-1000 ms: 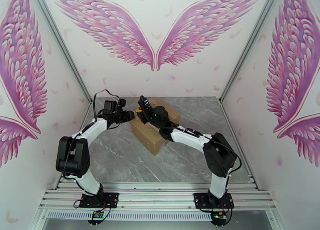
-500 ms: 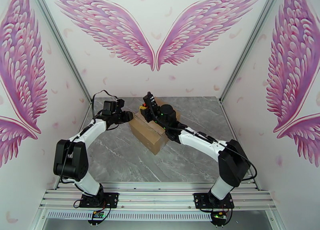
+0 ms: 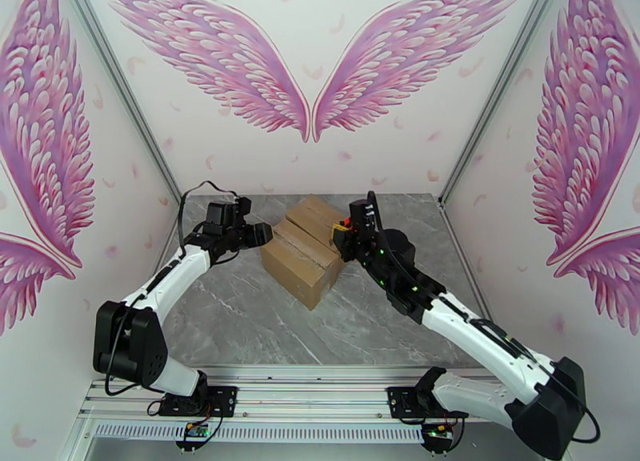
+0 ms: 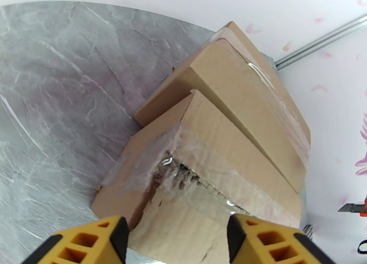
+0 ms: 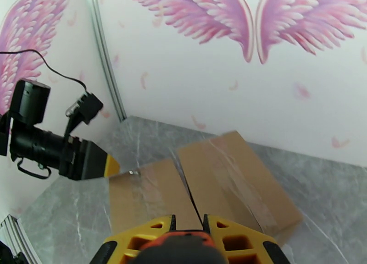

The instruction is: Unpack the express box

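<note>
At the near edge of the grey table (image 3: 240, 326) the two arms were bolted side by side, and both reached toward the back half of it. The right gripper (image 3: 350, 235) hung just beside the right end of the box (image 3: 308, 250), its fingers (image 5: 137, 239) pressed close on the red and black handle of a knife (image 5: 181, 244). In the left wrist view the grey blade of that knife poked out past the far end of the box.

The left gripper (image 4: 176, 235) stood at the left end of the box with its yellow fingers (image 4: 87, 242) spread wide and nothing between them; I could not tell whether a fingertip touched the cardboard.

The box itself sat on the table at the middle of the back half, turned at an angle to the edges. Its two top flaps were down, with a dark slit running along the seam between them. Clear tape (image 4: 183, 168) on the end facing the left gripper was torn and crumpled, and the cardboard below it was ragged. Behind the box rose the white wall (image 3: 312, 158) painted with pink wings.
</note>
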`<control>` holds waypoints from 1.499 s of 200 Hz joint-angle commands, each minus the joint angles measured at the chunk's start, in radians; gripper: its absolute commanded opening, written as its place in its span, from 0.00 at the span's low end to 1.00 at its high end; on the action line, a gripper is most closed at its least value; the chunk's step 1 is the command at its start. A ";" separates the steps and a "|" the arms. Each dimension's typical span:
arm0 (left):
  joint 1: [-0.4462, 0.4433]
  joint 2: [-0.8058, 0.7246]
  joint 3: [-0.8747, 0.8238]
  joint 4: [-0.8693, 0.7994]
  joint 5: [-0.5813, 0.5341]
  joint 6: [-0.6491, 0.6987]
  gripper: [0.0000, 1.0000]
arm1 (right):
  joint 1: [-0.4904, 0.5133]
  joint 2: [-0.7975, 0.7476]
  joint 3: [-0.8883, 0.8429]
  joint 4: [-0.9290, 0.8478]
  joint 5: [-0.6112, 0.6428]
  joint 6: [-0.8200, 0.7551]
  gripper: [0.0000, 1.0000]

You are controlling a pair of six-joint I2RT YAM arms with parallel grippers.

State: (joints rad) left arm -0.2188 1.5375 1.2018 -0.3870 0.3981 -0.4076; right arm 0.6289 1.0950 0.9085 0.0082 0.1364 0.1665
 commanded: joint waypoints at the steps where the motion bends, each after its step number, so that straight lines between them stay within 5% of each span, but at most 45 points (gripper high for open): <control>1: 0.001 0.066 0.065 -0.062 0.025 0.077 0.69 | -0.016 -0.019 -0.051 -0.179 0.096 0.076 0.00; 58: -0.026 0.163 0.115 -0.085 0.078 0.123 0.70 | -0.018 0.083 -0.061 -0.208 0.090 0.098 0.00; 187: -0.050 -0.180 -0.188 -0.070 -0.044 0.089 0.70 | -0.003 0.223 -0.038 -0.066 -0.082 0.207 0.00; 250: -0.076 -0.276 -0.069 -0.246 -0.338 0.464 0.85 | -0.028 0.153 -0.077 -0.070 -0.018 0.334 0.00; 300: -0.245 -0.321 -0.154 -0.151 -0.409 0.921 0.83 | -0.040 0.007 -0.182 -0.005 0.021 0.503 0.00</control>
State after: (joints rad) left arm -0.3931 1.2572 1.0946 -0.5713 0.0410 0.2081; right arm 0.5953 1.1671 0.7647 -0.0551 0.1230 0.5564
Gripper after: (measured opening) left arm 0.836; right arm 0.206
